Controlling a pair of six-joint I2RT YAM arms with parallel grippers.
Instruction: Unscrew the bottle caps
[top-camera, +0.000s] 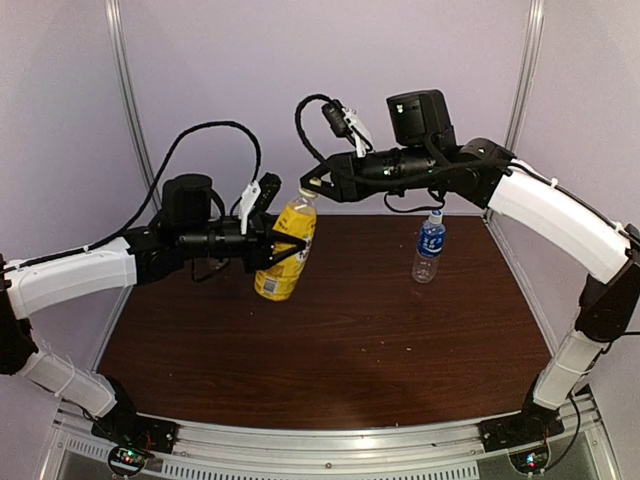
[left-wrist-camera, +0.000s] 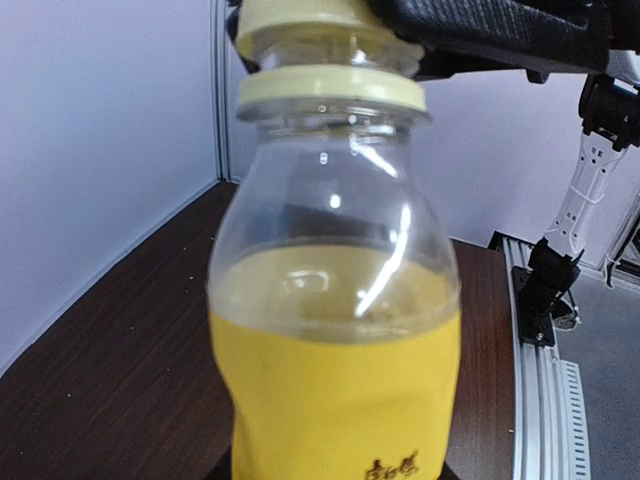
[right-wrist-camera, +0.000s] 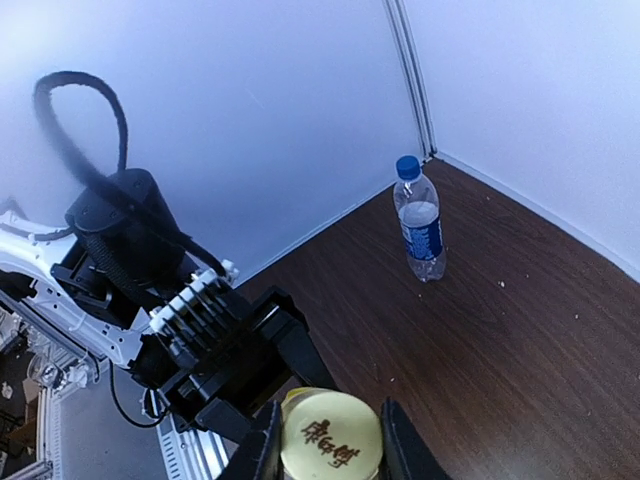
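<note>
My left gripper (top-camera: 283, 248) is shut on the body of the yellow-orange bottle (top-camera: 286, 250) and holds it tilted over the left of the table. The bottle fills the left wrist view (left-wrist-camera: 335, 380), with its pale yellow cap (left-wrist-camera: 300, 15) at the top edge. My right gripper (top-camera: 308, 190) comes from the right and is shut on that yellow cap (right-wrist-camera: 331, 435), one finger (right-wrist-camera: 262, 445) on each side. A clear bottle with a blue label (top-camera: 430, 245) and a white cap (right-wrist-camera: 407, 166) stands upright at the back right. The third bottle, with a blue cap, stands at the back left behind my left arm.
The dark wood table (top-camera: 360, 340) is bounded by pale walls at the back and both sides. A metal rail (top-camera: 330, 445) with the arm bases runs along the near edge. The clear bottle (right-wrist-camera: 420, 220) stands near the back right corner.
</note>
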